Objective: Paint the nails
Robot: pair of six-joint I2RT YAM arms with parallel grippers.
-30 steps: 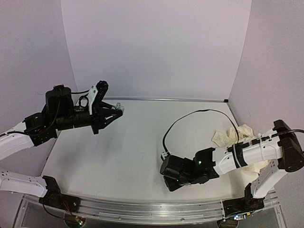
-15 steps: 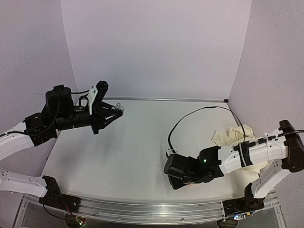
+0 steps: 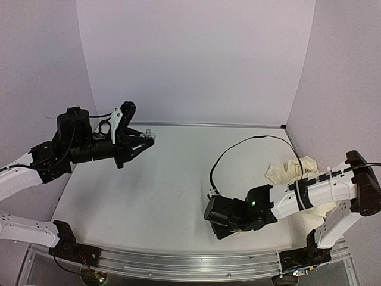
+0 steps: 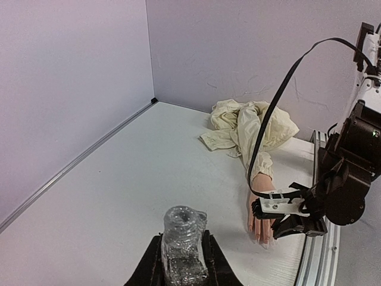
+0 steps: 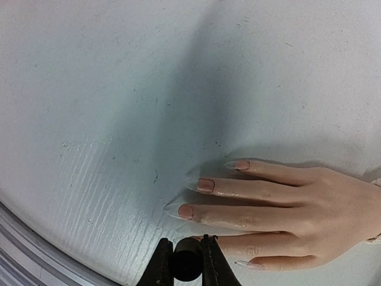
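You had your right gripper (image 5: pixel 186 259) pinched shut on a small black cap (image 5: pixel 186 266), the nails (image 5: pixel 205 185) of the mannequin hand (image 5: pixel 292 205) lying just ahead and to the right of its tips, while your left gripper (image 4: pixel 183 265), well apart from them, clasped a clear bottle (image 4: pixel 183 229) upright.

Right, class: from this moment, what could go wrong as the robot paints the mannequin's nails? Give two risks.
1. The right gripper, shut on what looks like a black cap, sits low over the mannequin hand. The nails are small, so polish may smear onto the skin.
2. The left gripper holds the clear bottle in the air, apparently uncapped. A tilt could spill polish onto the table.
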